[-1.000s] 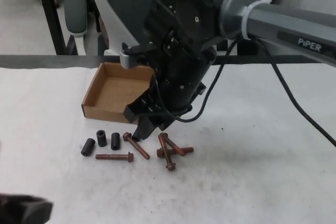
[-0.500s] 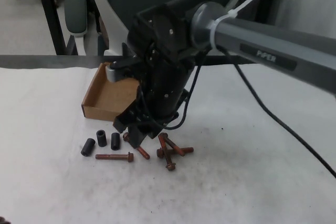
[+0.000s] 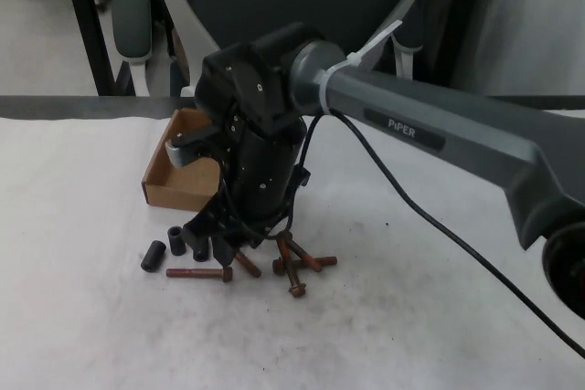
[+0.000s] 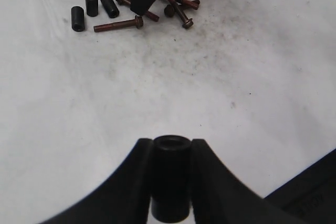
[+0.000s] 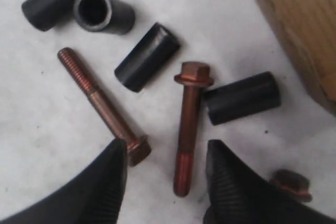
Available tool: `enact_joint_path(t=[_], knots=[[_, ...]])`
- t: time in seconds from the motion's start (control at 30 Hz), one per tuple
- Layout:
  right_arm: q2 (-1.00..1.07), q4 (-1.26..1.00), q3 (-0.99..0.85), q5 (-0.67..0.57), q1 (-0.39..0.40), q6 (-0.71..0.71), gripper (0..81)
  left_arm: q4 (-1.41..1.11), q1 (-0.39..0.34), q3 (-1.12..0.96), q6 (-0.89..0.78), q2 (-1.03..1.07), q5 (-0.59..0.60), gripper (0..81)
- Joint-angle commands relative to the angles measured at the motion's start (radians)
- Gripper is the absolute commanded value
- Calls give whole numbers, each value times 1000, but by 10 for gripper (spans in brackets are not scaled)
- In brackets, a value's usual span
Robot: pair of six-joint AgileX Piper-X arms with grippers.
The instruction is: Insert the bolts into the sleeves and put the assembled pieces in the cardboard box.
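Note:
My left gripper (image 4: 170, 148) is shut on a black sleeve (image 4: 170, 182), held upright above bare white bench, well away from the pile. My right gripper (image 3: 228, 246) hangs low over that pile, just in front of the cardboard box (image 3: 174, 184). In the right wrist view it (image 5: 165, 156) stands open, its fingers straddling a copper bolt (image 5: 189, 121), with a second bolt (image 5: 102, 103) by one fingertip. Several loose black sleeves (image 5: 147, 56) lie around them. The left wrist view shows a bolt (image 4: 118, 24) in front of three sleeves (image 4: 92, 4).
A few more bolts (image 3: 302, 262) lie crossed to the right of my right gripper. The box (image 5: 299, 24) is open-topped, with a dark bench edge and chair legs behind it. White bench surface spreads wide in front and to the right.
My right arm has swung left and down, from beside the box to low over the sleeves and bolts. A dark shape at the high view's lower left has gone.

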Motion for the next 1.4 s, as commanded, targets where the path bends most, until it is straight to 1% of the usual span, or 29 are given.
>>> enact_joint_path(t=[0.0, 0.3, 0.57, 0.6, 0.67, 0.73, 0.8, 0.87, 1.03, 1.2, 1.27, 1.37], knots=[[6, -27, -22, 17, 3, -9, 447, -1, -3, -17, 0, -6, -6, 8], [49, 7, -21, 16, 3, 3, 447, -1, -3, -17, 0, -6, -6, 8], [59, -20, -20, 25, 3, 19, 446, -1, -3, -17, 0, -6, -6, 8], [59, -27, -20, 27, 3, 19, 435, -3, -3, -17, 0, -6, 0, 8], [59, -36, -20, 46, 3, 27, 368, -8, -3, -17, 10, -6, 0, 8], [59, -36, -20, 47, 3, 27, 267, -8, -3, -17, 23, -6, 0, 8], [59, -36, -20, 47, 3, 27, 123, -10, -3, -17, 23, -6, 0, 8], [59, -36, -20, 47, 3, 51, 2, -14, -3, -17, 34, -6, 0, 8], [51, -71, -24, 38, 3, 93, 3, -31, -3, -17, 128, -6, 0, 8], [-2, -128, -33, 38, 3, 90, 2, -38, -3, -14, 135, -6, 8, 8], [-38, -159, -33, 40, 3, 90, 2, -52, -3, -9, 135, -6, 48, 8], [-89, -187, -33, 40, -3, 90, 2, -100, -3, 15, 135, -6, 197, 8]])
